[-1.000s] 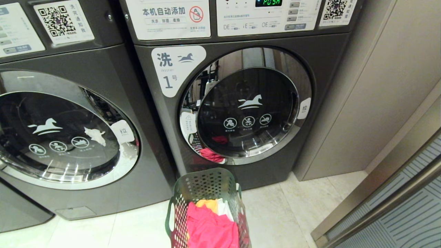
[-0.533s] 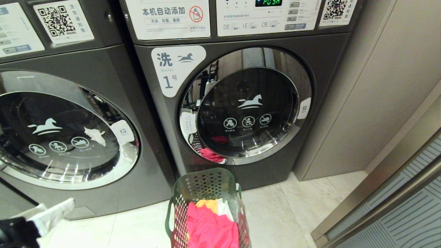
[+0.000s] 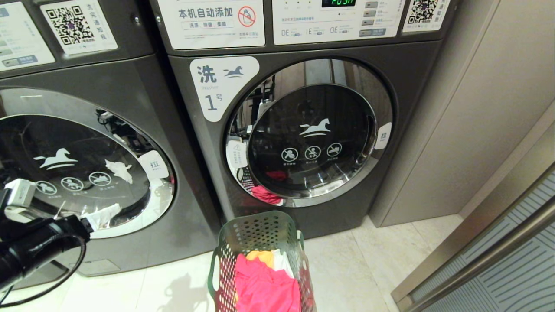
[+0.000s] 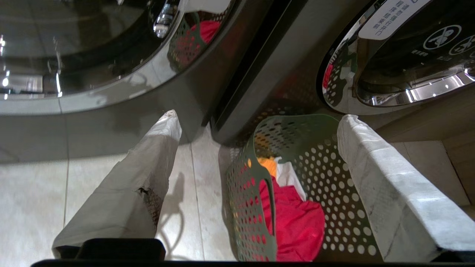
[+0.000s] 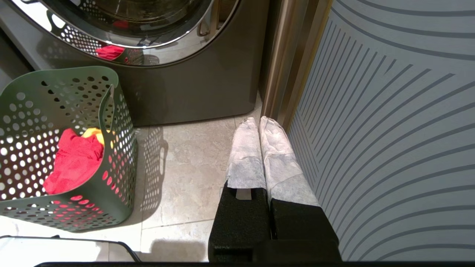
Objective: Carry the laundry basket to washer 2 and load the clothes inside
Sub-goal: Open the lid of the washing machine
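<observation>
The green laundry basket (image 3: 260, 236) stands on the floor tiles before the washer labelled 1 (image 3: 208, 82). In it lie the clothes: a pink-red garment (image 3: 264, 281), an orange one (image 3: 260, 256) and a white one (image 3: 282, 261). No label with a 2 shows; the left washer (image 3: 78, 164) has its numeral out of view. My left gripper (image 3: 102, 215) hangs open and empty before that washer's door, left of the basket (image 4: 334, 178) and apart from it. The right gripper (image 5: 259, 120) is shut on nothing, low beside a striped panel, right of the basket (image 5: 55, 104).
Both washer doors are closed. A beige wall panel (image 3: 477, 108) rises right of washer 1. A striped sliding door with a metal frame (image 3: 498, 260) runs along the right. Floor tiles (image 3: 347, 268) lie around the basket.
My left arm has come into the head view from the lower left and moved down in front of the left washer's door. The basket and clothes have not moved.
</observation>
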